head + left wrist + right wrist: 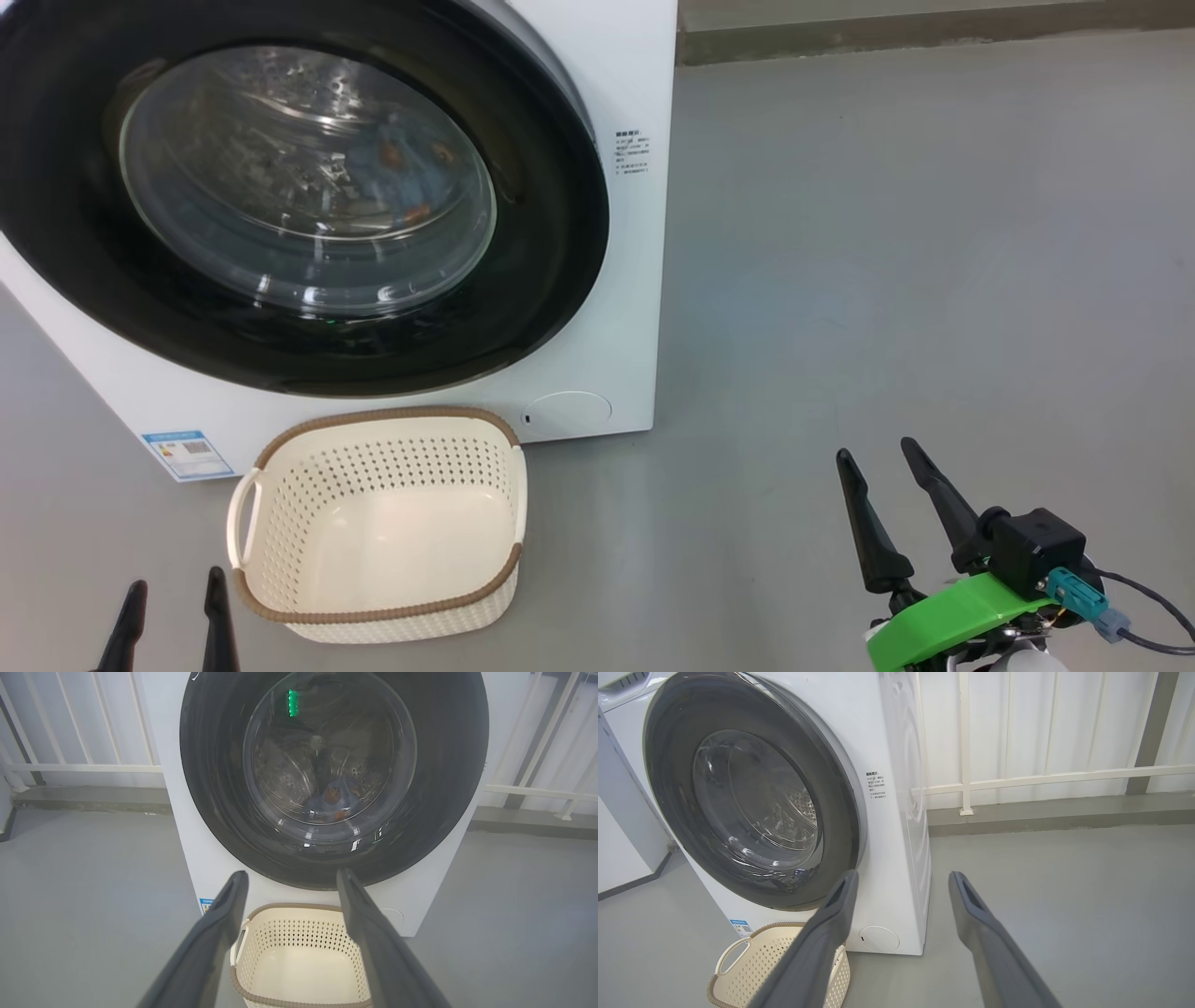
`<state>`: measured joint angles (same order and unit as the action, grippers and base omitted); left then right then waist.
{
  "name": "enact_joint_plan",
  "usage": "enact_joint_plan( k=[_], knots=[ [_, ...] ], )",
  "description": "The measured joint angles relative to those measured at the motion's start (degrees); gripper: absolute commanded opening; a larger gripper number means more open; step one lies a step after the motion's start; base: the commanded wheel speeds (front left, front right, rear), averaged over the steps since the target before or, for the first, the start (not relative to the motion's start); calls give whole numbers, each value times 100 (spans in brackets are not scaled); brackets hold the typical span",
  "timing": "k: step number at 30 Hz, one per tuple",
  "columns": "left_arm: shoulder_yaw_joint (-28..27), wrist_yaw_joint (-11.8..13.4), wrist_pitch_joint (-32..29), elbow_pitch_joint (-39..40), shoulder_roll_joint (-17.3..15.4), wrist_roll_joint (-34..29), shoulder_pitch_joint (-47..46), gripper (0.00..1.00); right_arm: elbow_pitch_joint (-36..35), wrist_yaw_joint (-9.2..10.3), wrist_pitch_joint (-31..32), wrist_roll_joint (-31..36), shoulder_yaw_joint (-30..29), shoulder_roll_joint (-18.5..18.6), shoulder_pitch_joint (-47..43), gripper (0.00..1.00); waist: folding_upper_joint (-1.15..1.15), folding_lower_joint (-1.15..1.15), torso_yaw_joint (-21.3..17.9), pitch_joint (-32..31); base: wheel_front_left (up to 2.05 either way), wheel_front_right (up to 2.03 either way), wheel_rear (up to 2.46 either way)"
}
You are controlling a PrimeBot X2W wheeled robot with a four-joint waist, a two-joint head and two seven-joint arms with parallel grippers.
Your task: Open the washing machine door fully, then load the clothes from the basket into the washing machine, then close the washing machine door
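Loading looks finished: clothes [334, 800] behind the shut door [546, 243], ahead of the open left gripper [176, 581] and right gripper [877, 450]; just withdraw.

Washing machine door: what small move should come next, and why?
Probably just park both arms: the washing machine door sits shut, the clothes show through its glass, the basket is empty, and the left gripper and right gripper hang open, holding nothing.

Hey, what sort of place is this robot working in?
Likely a laundry corner on a balcony or utility area: a white front-loading washing machine, a cream basket on the grey floor before it, and a white railing behind.
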<state>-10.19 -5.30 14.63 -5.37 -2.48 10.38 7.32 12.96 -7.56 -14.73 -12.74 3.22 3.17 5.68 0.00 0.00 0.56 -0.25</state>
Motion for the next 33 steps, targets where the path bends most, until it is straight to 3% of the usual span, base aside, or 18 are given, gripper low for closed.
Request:
enact_joint_plan(
  k=[14, 15, 20, 33],
  knots=[
    [37, -12, 0, 59, 1, 7, 3, 100, 8, 0, 0, 0, 7, 0, 0, 100, 0, 0, 1, 7, 0, 0, 0],
    [46, -44, -1, 51, 5, 7, 3, 0, 21, 0, 1, 0, 4, 0, -1, 0, 0, 0, 2, 8, 0, 0, 0],
    [68, -51, -24, -296, 154, 24, 4, 0, 360, 0, 8, -12, -2, 1, -181, 0, 0, 0, 2, 9, 0, 0, 0],
    [118, -53, -256, -391, 160, 847, -9, 0, 379, 0, 197, -850, -35, 9, -233, 0, 0, 1, -4, 11, 0, 0, 0]
  ],
)
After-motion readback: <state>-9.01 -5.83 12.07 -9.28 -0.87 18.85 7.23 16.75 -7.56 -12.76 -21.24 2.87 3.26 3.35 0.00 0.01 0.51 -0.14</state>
